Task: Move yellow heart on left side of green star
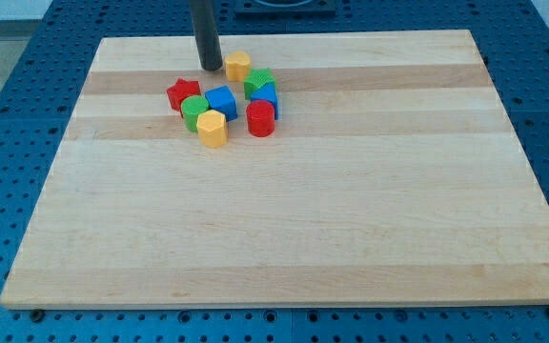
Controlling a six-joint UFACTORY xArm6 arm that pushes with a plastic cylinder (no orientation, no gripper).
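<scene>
My tip (pixel 211 67) rests on the board, a bare rod grasping nothing. Just to its right sits the yellow heart (pixel 237 65), nearly touching. The green star (pixel 258 82) lies right and below, beside the heart.

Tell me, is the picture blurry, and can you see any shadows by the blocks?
In the camera view, the wooden board looks evenly lit with no strong glare. The cluster of blocks is fairly sharp, though small; the yellow heart and green star have soft edges. My tip casts only a faint shadow, just left of the heart. The rod's top is cut off by the frame.
</scene>
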